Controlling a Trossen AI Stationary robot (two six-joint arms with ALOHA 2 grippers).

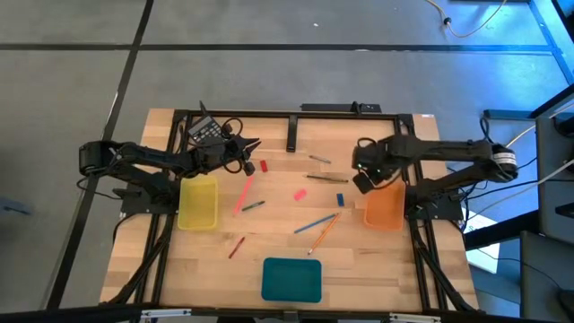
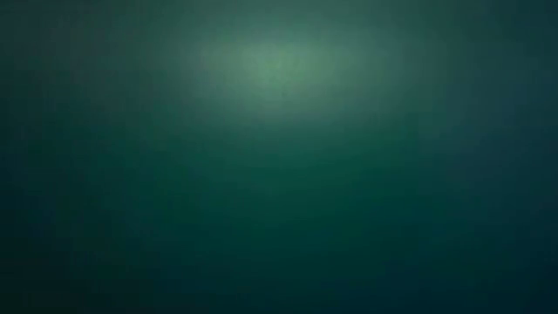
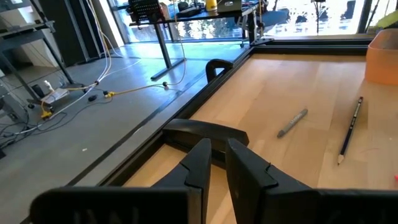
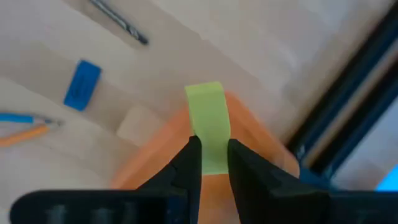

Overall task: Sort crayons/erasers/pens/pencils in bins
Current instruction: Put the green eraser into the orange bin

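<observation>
My right gripper (image 1: 363, 179) (image 4: 214, 155) is shut on a yellow-green eraser (image 4: 208, 118), above the far left corner of the orange bin (image 1: 384, 208) (image 4: 255, 140). My left gripper (image 1: 251, 148) (image 3: 219, 163) hovers shut and empty near the table's far edge, beside a red eraser (image 1: 265, 166). On the table lie a pink eraser (image 1: 300, 193), a blue eraser (image 1: 341, 199) (image 4: 82, 91), several long pens and pencils, and a short reddish crayon (image 1: 236, 247). The yellow bin (image 1: 198, 203) is on the left and the teal bin (image 1: 291, 279) near the front edge. The low view shows only dark green. My right gripper pinches the yellow-green eraser between its two fingers at the block's near end (image 4: 212, 149). The fingers come from above, pointing down. The eraser is lifted clear, and its free end sticks out past the fingertips over the orange bin's rim.
A black calculator (image 1: 206, 130) lies at the far left, behind my left gripper. A grey pen (image 3: 292, 123) and a dark pencil (image 3: 349, 130) lie mid-table toward the far side. A blue pen (image 1: 314, 222) and an orange pencil (image 1: 325, 233) cross left of the orange bin.
</observation>
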